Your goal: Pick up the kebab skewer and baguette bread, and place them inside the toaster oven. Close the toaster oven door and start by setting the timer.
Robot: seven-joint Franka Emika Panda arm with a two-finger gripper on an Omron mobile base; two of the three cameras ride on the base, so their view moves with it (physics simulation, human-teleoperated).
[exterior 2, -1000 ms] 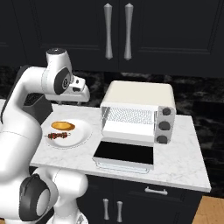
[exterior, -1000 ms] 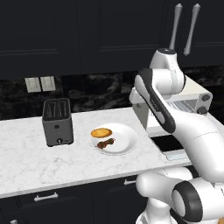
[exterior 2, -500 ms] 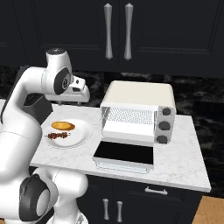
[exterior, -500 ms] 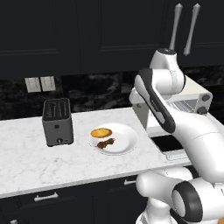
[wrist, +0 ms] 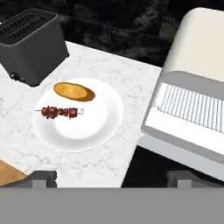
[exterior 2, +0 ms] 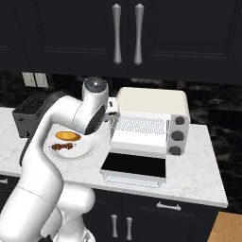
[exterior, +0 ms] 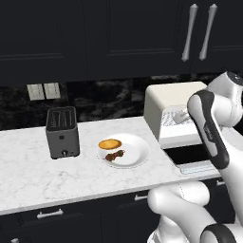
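On the counter right now: one plate, one kebab skewer, one piece of baguette bread, one dark slot toaster, one toaster oven, and two cabinet handles above.

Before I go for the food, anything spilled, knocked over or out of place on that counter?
Nothing stands out. The kebab skewer and baguette bread lie apart on the white plate, the slot toaster stands upright, and the toaster oven door hangs open, ready.
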